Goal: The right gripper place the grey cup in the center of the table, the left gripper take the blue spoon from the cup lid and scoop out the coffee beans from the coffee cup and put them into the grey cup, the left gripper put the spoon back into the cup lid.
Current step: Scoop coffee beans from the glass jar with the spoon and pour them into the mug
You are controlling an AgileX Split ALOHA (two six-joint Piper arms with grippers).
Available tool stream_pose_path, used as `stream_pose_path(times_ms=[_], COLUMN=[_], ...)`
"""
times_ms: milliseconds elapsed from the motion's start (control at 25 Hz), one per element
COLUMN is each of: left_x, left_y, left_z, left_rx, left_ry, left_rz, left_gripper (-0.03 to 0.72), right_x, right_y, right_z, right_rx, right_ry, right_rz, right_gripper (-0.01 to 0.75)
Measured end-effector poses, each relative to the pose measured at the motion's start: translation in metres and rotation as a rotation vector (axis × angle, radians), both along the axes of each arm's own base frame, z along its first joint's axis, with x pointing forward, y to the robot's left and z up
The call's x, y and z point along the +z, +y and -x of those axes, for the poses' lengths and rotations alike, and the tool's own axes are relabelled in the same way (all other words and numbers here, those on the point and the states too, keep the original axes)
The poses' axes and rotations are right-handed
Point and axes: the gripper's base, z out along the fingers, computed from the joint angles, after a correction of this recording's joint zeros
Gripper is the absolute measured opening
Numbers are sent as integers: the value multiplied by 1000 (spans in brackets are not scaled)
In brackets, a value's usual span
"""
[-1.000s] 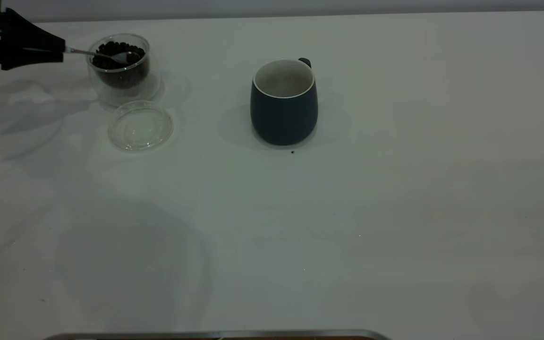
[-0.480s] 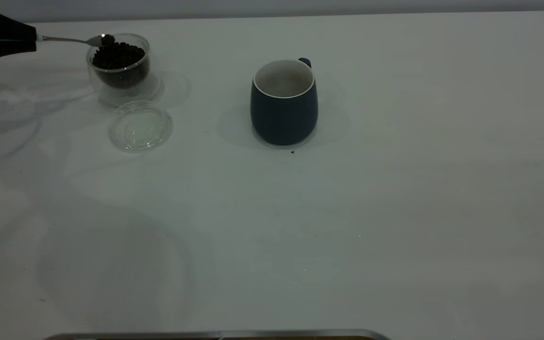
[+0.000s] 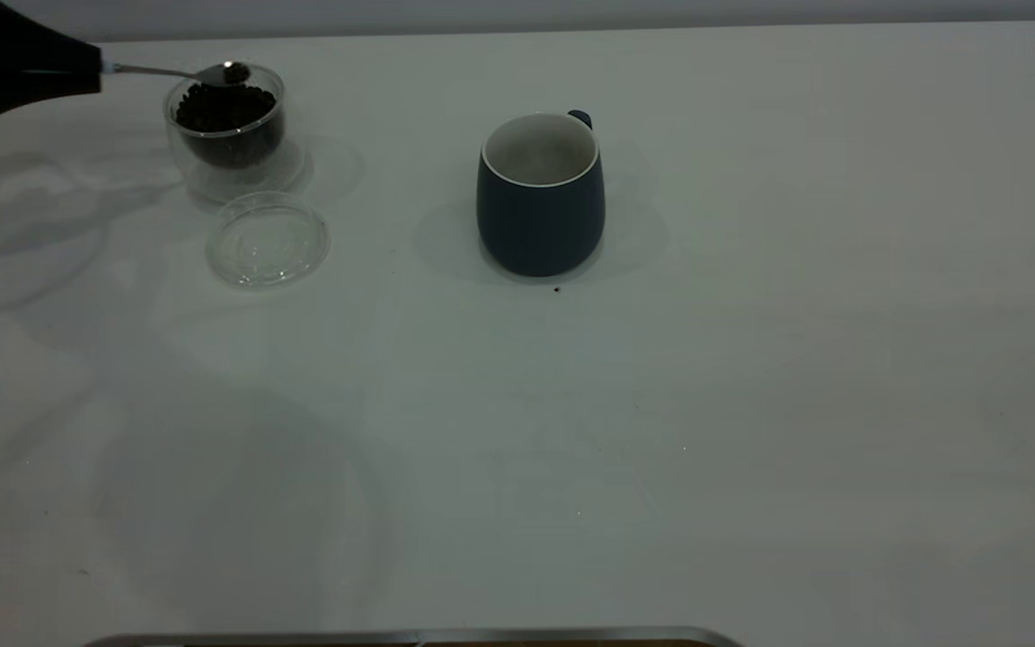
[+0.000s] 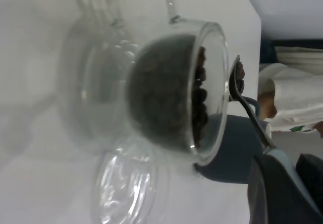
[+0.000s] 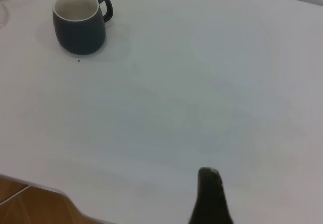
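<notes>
Left gripper (image 3: 77, 72) clamped on blue spoon (image 3: 178, 72), shifted right since half second ago; spoon bowl with coffee beans (image 3: 226, 112) now over coffee cup (image 3: 228, 126). Grey cup (image 3: 541, 193) unmoved at table (image 3: 751, 359) centre. Right gripper's state: cannot tell.

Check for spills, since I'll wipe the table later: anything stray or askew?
One small dark speck lies on the table just in front of the grey cup, possibly a dropped bean fragment. Otherwise nothing stands out; both cups are upright.
</notes>
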Motion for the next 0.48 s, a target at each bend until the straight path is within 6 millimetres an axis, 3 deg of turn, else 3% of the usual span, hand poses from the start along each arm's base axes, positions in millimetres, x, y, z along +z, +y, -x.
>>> stream_pose_path(times_ms=[480], left_x=[2], left_y=[-62], left_z=[-11], left_rx=[-111], left_ry=[-11], left_rz=[23], left_gripper=[121], right_x=[0], right_y=[0], right_z=[0], right_rx=[0], right_ry=[0], right_rz=[0], right_gripper=[590])
